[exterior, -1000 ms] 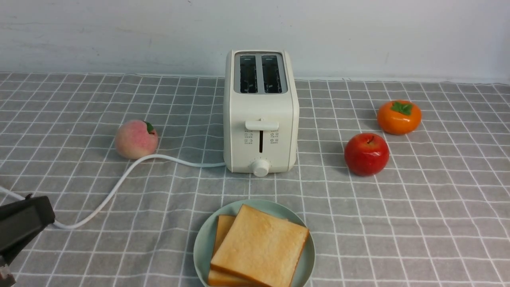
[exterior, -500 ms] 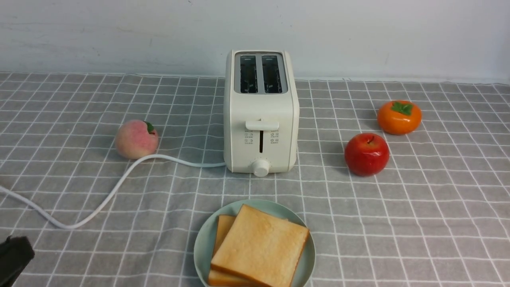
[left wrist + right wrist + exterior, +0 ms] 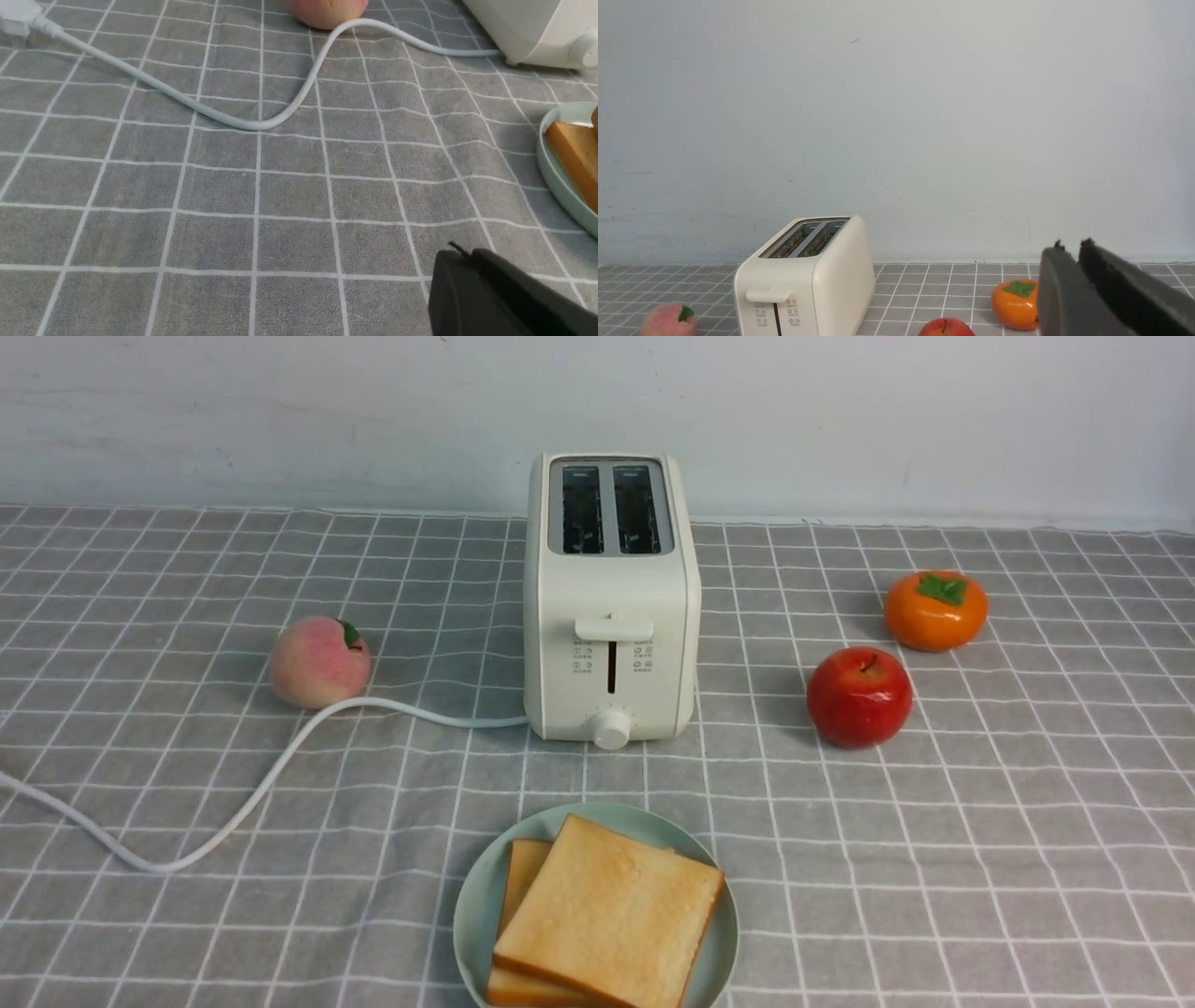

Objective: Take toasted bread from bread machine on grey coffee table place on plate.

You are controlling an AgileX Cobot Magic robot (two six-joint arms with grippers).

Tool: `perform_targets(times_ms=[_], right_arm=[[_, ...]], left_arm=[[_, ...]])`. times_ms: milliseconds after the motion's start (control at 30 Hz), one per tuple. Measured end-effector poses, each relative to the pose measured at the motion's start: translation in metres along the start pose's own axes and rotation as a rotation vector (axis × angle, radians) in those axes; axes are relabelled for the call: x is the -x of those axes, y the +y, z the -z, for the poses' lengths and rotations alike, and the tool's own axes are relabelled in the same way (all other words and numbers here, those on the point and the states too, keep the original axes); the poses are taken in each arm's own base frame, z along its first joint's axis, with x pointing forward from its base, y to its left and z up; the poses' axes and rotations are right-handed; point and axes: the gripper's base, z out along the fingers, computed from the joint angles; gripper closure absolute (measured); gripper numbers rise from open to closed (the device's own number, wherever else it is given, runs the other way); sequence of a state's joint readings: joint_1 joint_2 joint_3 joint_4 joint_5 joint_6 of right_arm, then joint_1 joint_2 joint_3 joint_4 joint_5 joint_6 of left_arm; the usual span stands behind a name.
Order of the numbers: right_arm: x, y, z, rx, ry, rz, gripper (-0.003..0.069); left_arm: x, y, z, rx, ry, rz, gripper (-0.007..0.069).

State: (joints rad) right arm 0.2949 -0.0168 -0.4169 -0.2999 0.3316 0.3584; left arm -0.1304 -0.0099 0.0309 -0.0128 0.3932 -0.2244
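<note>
Two slices of toasted bread [image 3: 607, 915] lie stacked on the mint-green plate [image 3: 476, 905] at the front middle of the grey coffee table [image 3: 934, 859]. The bread machine [image 3: 611, 616] stands behind the plate, both slots empty and its lever up. Neither gripper shows in the front view. In the left wrist view my left gripper [image 3: 462, 254] is shut and empty, low over the cloth, with the plate's rim [image 3: 556, 177] and a toast edge [image 3: 572, 149] to one side. In the right wrist view my right gripper [image 3: 1069, 247] is shut and empty, held high, away from the bread machine [image 3: 808, 280].
A peach [image 3: 319, 663] lies left of the bread machine. A red apple [image 3: 859, 697] and an orange persimmon [image 3: 935, 609] lie to its right. The white cord [image 3: 233, 812] curves across the front left of the table to a plug [image 3: 14, 18].
My left gripper has drawn back out of the front view past its lower left corner. The toast, plate and bread machine have not moved.
</note>
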Motion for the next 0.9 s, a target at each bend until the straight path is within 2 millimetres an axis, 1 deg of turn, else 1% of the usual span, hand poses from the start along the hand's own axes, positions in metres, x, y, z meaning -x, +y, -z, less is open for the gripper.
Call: perform_targets(times_ms=[900], right_arm=[[0.0000,0.0000,0.0000,0.000,0.000,-0.002,0.0564]], left_arm=[[0.0000,-0.0001,0.0000,-0.001,0.000,0.001,0.0607]])
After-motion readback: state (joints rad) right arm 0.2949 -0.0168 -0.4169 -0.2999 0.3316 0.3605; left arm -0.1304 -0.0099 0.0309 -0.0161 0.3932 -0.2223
